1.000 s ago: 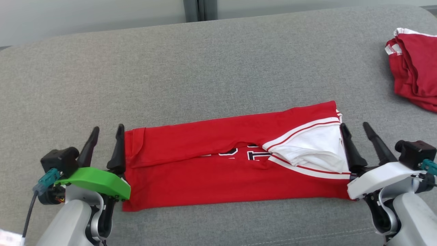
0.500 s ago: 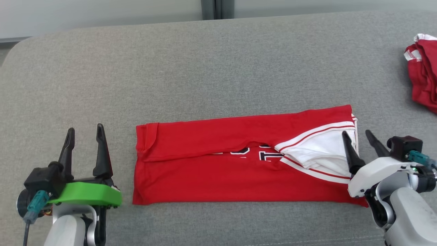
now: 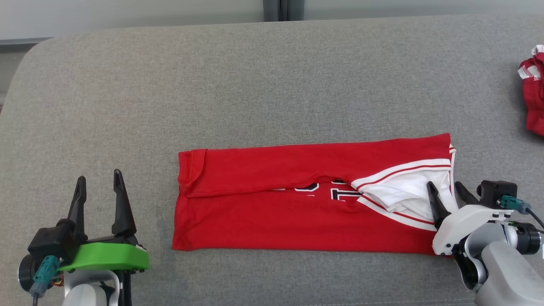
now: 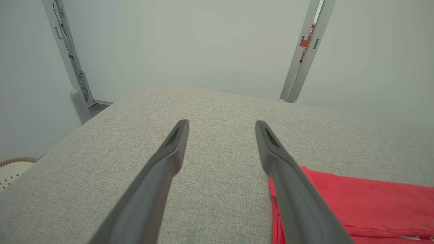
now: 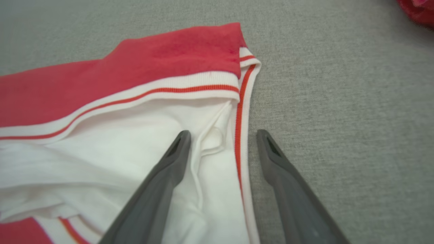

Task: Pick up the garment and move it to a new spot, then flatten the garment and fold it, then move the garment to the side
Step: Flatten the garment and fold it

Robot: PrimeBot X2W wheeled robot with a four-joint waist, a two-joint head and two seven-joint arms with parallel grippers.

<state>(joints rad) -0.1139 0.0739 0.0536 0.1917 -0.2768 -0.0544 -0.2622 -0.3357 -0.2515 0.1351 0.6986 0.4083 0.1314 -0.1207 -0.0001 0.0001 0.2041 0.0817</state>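
So I'm seeing the folded red garment (image 3: 306,204) lying on the grey cushion (image 3: 255,85), left end effector (image 3: 98,175) sitting spread off its left end, right end effector (image 3: 444,185) spread too, straddling its white-trimmed edge.

Grey fabric cushion (image 3: 272,85) — red garment (image 3: 297,221) lies flat, folded into a long strip, near its front edge. Second red cloth (image 3: 534,102), bunched, at the right edge — well apart.
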